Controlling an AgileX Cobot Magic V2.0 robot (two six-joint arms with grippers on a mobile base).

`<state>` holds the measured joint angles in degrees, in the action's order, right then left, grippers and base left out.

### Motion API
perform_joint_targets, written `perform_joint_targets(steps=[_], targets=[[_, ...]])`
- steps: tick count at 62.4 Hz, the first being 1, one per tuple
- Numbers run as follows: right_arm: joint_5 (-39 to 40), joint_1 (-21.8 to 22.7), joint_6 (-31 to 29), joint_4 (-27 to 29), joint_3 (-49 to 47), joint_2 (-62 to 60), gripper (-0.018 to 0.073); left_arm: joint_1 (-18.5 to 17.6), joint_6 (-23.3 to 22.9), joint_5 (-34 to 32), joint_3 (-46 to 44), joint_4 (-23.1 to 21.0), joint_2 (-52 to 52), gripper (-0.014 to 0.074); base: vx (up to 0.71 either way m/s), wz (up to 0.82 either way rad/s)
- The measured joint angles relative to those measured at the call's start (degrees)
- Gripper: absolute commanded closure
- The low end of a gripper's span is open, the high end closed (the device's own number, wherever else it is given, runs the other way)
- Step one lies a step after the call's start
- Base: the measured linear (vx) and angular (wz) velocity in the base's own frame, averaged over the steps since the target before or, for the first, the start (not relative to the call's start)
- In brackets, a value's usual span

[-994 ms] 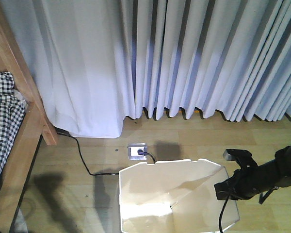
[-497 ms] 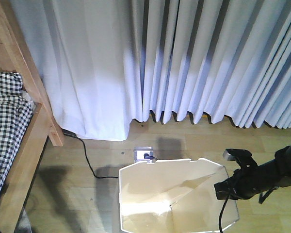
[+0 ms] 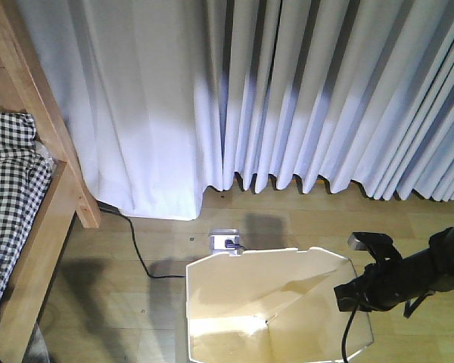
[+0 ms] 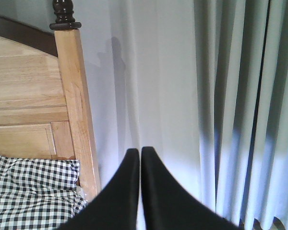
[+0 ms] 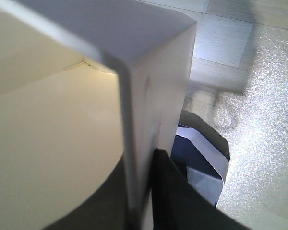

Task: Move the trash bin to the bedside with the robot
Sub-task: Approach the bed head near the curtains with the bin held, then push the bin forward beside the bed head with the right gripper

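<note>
smooth plastic trash bin (image 3: pixel 242 291), wooden bedside (image 3: pixel 59 185)

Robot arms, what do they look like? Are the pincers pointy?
The right arm is black and jointed, with a small grey-topped part and a thin black cable. The left pincer has two smooth black fingers tapering to points.

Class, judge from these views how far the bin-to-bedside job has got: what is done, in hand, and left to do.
Done: the right gripper is clamped on the trash bin at its rim wall. In hand: the gripped bin is out near the curtain. Left: bare floor separates it from the bed frame, so it must be brought alongside and released. The left gripper is shut, empty.
</note>
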<state>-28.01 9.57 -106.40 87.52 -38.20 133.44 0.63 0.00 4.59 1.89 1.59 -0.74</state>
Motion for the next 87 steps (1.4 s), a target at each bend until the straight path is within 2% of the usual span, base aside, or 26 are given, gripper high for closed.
perform_joint_targets(steps=[15, 29, 39, 48, 65, 87], targets=[[0.17, 0.00, 0.00, 0.06, 0.00, 0.00, 0.0564, 0.00, 0.00, 0.00, 0.00, 0.00, 0.00, 0.0603, 0.00, -0.01], [3.03, 0.00, 0.93, 3.54, -0.32, 0.00, 0.0564, 0.00, 0.00, 0.00, 0.00, 0.00, 0.00, 0.0603, 0.00, 0.00], [7.42, 0.00, 5.47, 3.52, -3.67, 0.00, 0.0564, 0.00, 0.00, 0.00, 0.00, 0.00, 0.00, 0.0603, 0.00, 0.00], [12.19, 0.00, 10.94, 1.32, -7.84, 0.28, 0.0564, 0.00, 0.00, 0.00, 0.00, 0.00, 0.00, 0.0603, 0.00, 0.00], [15.42, 0.04, 23.22, -8.68, -18.83, 7.45, 0.0561, 0.00, 0.00, 0.00, 0.00, 0.00, 0.00, 0.0603, 0.00, 0.00], [7.89, -0.02, 33.53, -25.17, -33.31, 21.19, 0.0557, 0.00, 0.00, 0.00, 0.00, 0.00, 0.00, 0.0603, 0.00, 0.00]])
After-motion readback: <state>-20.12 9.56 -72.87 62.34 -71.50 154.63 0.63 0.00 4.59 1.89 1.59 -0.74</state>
